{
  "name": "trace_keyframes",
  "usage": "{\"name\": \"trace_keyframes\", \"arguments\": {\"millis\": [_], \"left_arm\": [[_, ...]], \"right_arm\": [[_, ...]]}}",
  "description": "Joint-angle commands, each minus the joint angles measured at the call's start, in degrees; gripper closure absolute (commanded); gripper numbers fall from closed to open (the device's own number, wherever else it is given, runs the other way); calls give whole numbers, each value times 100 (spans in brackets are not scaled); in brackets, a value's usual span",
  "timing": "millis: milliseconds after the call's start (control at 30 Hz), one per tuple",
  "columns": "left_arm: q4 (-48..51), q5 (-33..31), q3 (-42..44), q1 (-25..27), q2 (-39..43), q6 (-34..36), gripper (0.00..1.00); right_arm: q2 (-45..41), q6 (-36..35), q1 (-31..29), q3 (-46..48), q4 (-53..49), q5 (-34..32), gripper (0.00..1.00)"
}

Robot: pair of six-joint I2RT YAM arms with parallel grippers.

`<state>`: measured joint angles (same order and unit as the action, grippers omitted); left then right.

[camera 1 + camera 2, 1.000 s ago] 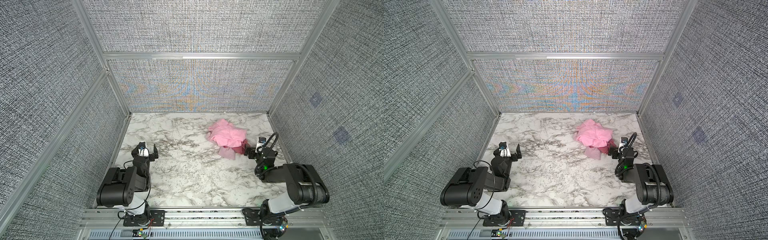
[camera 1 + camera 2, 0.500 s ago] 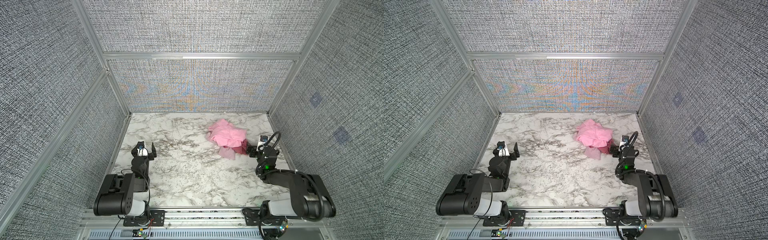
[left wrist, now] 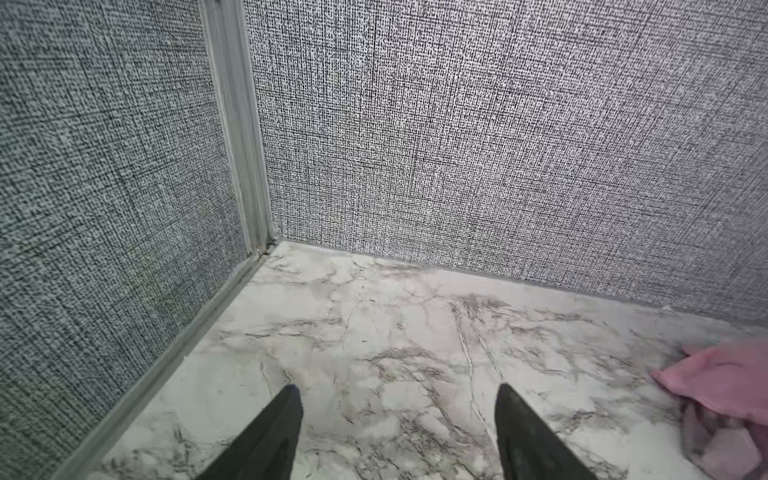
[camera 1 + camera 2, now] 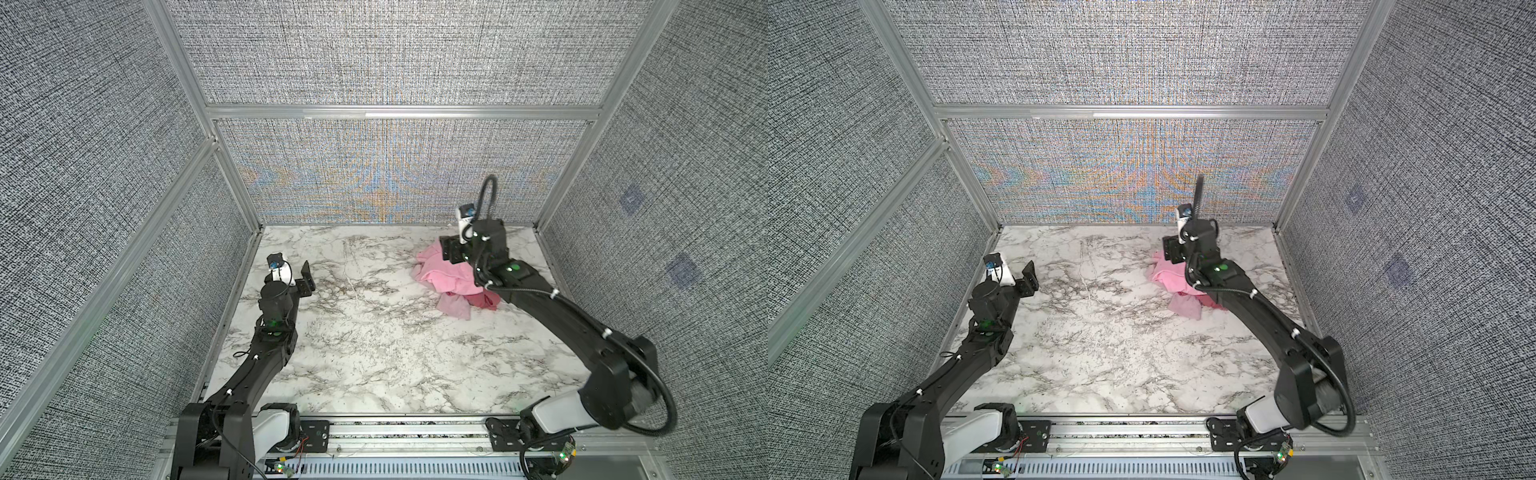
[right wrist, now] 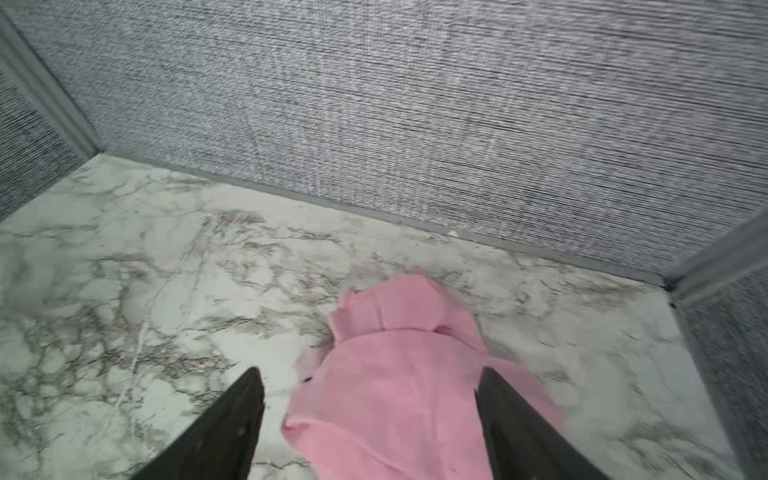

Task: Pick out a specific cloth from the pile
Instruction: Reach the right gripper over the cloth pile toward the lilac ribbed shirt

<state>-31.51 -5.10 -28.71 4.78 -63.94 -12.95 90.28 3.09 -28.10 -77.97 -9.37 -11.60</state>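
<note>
The pile [image 4: 451,282] lies at the back right of the marble table [image 4: 374,340] in both top views. Bright pink fabric [image 4: 1173,278] is on top, and a dark rose-red piece [image 4: 485,300] peeks out beneath the right arm. The cloth [image 4: 455,308], pale mauve-pink, sticks out at the pile's near edge [image 4: 1185,307] and shows at the left wrist view's edge [image 3: 723,451]. My right gripper [image 4: 451,252] hovers over the pile's far part, open, its jaws well above the bright pink fabric [image 5: 395,399] without closing on it. My left gripper [image 4: 305,277] is open over bare marble [image 3: 397,388].
Grey woven walls with aluminium posts [image 4: 232,187] enclose the table on three sides. The right arm [image 4: 552,316] stretches over the table's right side, partly covering the pile. A metal rail [image 4: 399,432] runs along the front edge.
Both arms have unfolded, the right reaching toward the back wall and the left gripper mostly rising. The right gripper went from beside the pile's near-right edge to above its far part. Both sets of jaws narrowed a little.
</note>
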Motion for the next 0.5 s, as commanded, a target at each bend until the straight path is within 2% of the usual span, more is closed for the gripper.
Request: {"name": "trace_keyframes", "arguments": {"millis": [0,200,467], "left_arm": [[606,245,-166,22,95,-590,25],[871,370,-275,26,292,-686,25],[861,324,-189,26,418,-533,25]], "right_arm": [[714,154,-238,-671,-1024,113,23],[2139,352,-458,-1943,-1474,185,39],[3160,569,-494,-2690,-1689,203,55]]}}
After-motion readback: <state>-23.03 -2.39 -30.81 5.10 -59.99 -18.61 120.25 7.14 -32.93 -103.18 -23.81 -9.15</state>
